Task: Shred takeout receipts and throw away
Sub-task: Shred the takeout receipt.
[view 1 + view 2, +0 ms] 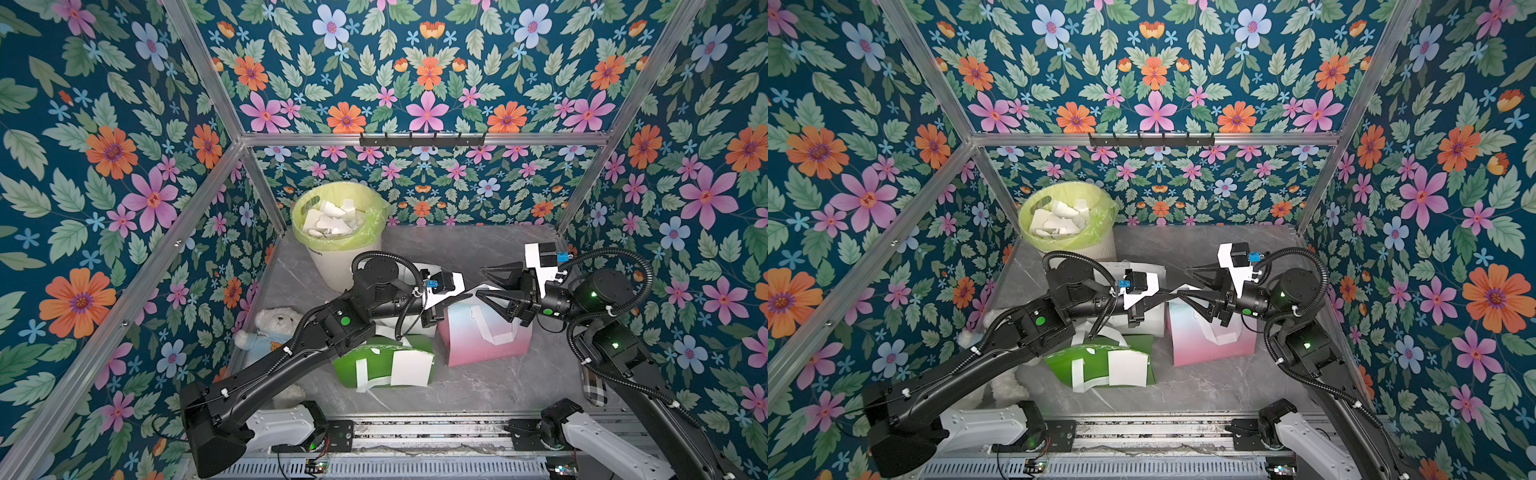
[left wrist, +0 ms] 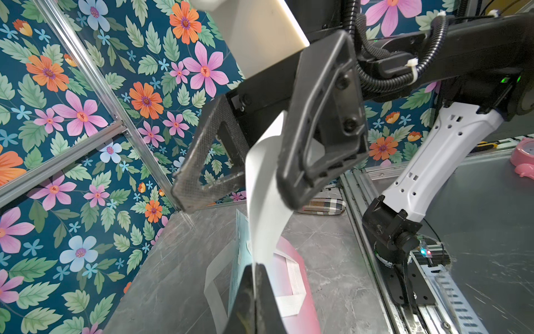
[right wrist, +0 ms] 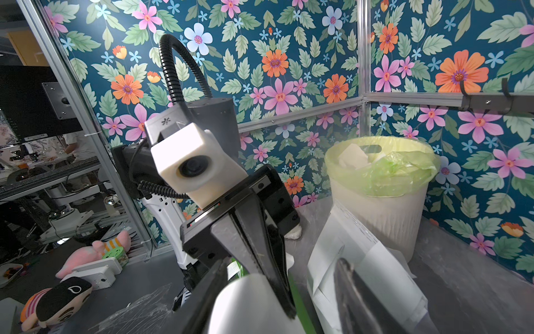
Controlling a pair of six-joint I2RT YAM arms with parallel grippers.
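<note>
Flowered walls [image 1: 104, 166] ring your bench [image 1: 478, 390]. Your left hand [image 2: 255, 274] pinches a receipt [image 2: 265, 202]; your right hand [image 1: 480, 282] gapes around it. Next, close it and tear; the bin [image 1: 332, 266] waits at eleven o'clock.

White receipt [image 1: 410, 368], green bag [image 1: 347, 365], pink-and-pale-blue bag [image 1: 469, 340], yellow-green bin liner [image 1: 376, 214] (checked cloth [image 1: 594, 388], perhaps brown and white).

Receipt [image 2: 264, 188] far end hidden (behind right jaws).

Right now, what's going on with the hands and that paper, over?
Left hand shut on receipt. Right hand open around it. Pink bag lies below.
</note>
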